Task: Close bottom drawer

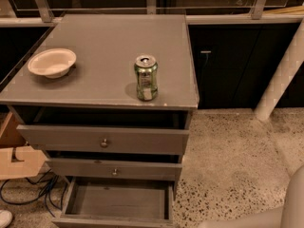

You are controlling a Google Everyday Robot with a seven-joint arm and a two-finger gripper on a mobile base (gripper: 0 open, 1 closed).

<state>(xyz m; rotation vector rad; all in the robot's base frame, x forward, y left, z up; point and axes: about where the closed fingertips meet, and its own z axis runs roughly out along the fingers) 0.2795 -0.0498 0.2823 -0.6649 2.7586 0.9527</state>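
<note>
Quick count: one grey cabinet with three drawers, one white bowl and one green can on top, the can upright near the front edge. Two round knobs showed, one on the top drawer and one on the middle drawer, and both of those sat out just a bit.

The bottom drawer was lowest in the stack and pulled way out, further than the other two. It looked like a wide, shallow grey tray with a bare inside. Its front panel was cut off by the bottom edge, so I couldn't really make out the front.

The gripper wasn't in shot, so I can't tell its state. Only one pale chunk of arm poked in at the bottom right, over the speckled floor.
</note>
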